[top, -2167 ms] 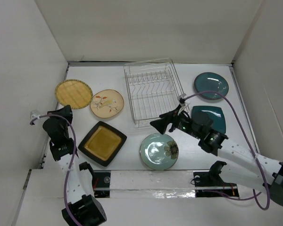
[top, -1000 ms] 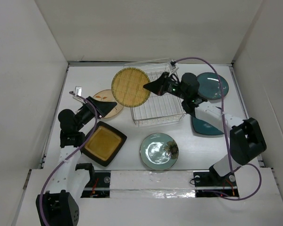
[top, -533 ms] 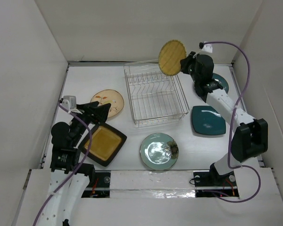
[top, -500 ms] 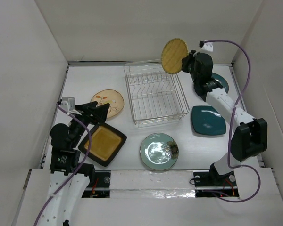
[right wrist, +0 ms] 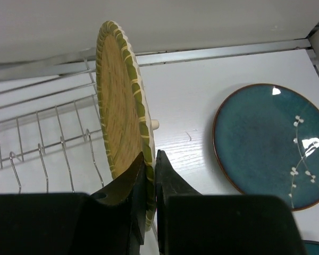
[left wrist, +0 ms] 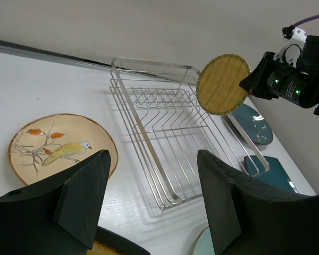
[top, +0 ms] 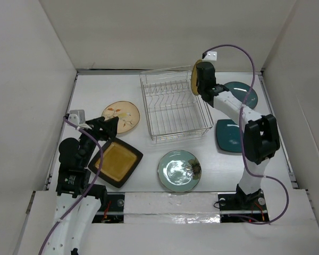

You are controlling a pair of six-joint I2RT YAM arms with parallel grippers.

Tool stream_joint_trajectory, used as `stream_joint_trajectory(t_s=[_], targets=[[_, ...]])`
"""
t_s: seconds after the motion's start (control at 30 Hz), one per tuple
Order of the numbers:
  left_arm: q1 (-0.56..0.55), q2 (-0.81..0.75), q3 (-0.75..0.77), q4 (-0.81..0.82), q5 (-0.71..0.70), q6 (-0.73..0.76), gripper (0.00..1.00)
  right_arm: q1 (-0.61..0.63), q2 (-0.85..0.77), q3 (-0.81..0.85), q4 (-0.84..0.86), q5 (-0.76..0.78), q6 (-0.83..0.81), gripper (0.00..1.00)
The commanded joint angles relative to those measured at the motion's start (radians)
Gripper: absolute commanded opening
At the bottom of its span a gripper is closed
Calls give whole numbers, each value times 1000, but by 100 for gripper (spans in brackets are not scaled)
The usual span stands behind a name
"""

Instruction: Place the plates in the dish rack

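Observation:
My right gripper (top: 198,85) is shut on the rim of a round tan woven plate (top: 193,77), holding it upright and edge-on over the far right corner of the silver wire dish rack (top: 181,135). The right wrist view shows both jaws pinching the plate (right wrist: 119,111) above the rack's tines (right wrist: 58,130). My left gripper (top: 105,127) hovers open and holds nothing, above the near left of the table. In its wrist view the gripper (left wrist: 153,153) faces the dish rack (left wrist: 143,130) and the held plate (left wrist: 223,84).
On the table lie a cream bird plate (top: 121,116), a square black-rimmed mustard plate (top: 116,161), a pale green plate (top: 179,170), a round teal plate (top: 244,95) and a square teal plate (top: 229,135). White walls enclose the table.
My right arm has lifted the woven plate from the back left of the table and turned it edge-on over the rack's far right corner. The left gripper has risen, moved sideways and opened.

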Motion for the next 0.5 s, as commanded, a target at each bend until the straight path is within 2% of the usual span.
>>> stream_joint_trajectory(t_s=[0.0,0.33,0.43,0.47], targets=[[-2,12,24,27,-20,15,63,5,-4,61,44,29,-37,0],[-2,31,22,22,-51,23,61,32,99,72,37,-49,-26,0],[-2,43,27,22,-72,14,58,32,99,60,46,-57,-21,12],[-2,55,30,22,-95,11,55,32,95,53,50,-78,-20,22]])
